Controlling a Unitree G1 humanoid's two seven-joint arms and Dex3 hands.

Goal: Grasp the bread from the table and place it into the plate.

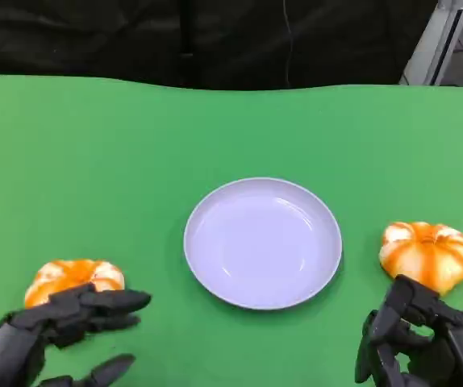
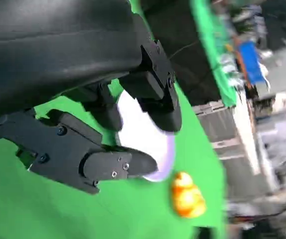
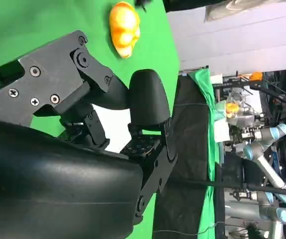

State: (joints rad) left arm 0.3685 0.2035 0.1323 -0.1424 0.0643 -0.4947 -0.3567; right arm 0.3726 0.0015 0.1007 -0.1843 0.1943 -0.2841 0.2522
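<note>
Head view, plate [image 1: 262,242] mid table [image 1: 135,145], bread [image 1: 72,278] near-left by released left robot hand [image 1: 50,326], 2nd bread [image 1: 427,254] right, just beyond right robot hand [image 1: 425,343], fingers curled, holding nothing.

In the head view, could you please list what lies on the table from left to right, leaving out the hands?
Left bread → plate → right bread.

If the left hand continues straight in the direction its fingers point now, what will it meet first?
Probably the plate. The left hand is open, its fingers aimed across the green table toward the plate's near rim. The bread lies beside the fingers, seemingly off that line, though depth is uncertain.
</note>
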